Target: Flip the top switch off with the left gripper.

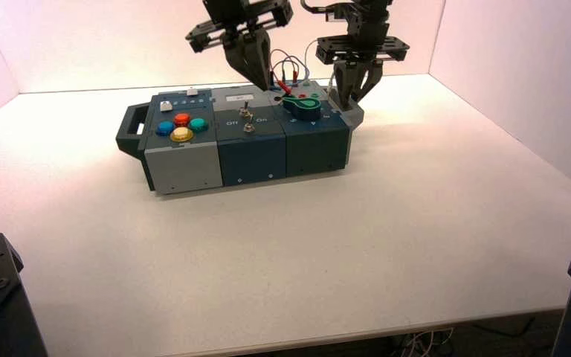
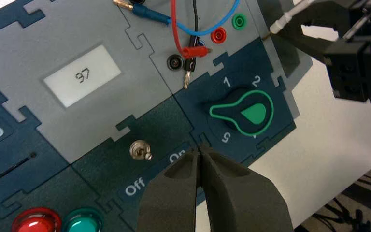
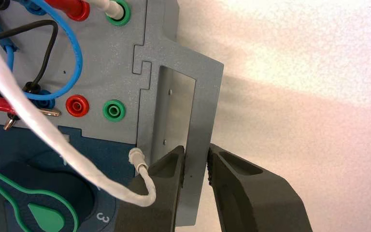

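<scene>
The top switch (image 2: 140,150) is a tiny toggle on a silvery base on the dark blue middle panel, between the display and the "Off" and "On" lettering. Its lever leans toward "On". It also shows in the high view (image 1: 244,113). My left gripper (image 2: 200,151) is shut and empty. It hovers above the panel, on the "On" side of the switch, apart from it. In the high view it (image 1: 256,80) hangs over the box's back middle. My right gripper (image 3: 196,152) is shut on the grey handle plate (image 3: 203,96) at the box's right end (image 1: 353,95).
A second toggle (image 1: 249,128) sits just in front of the top switch. A green-rimmed knob (image 2: 244,112) lies right of the switch panel. Red, blue, black and white wires (image 2: 183,29) plug in behind it. A display (image 2: 82,76) reads 97. Coloured push buttons (image 1: 181,126) stand at the left.
</scene>
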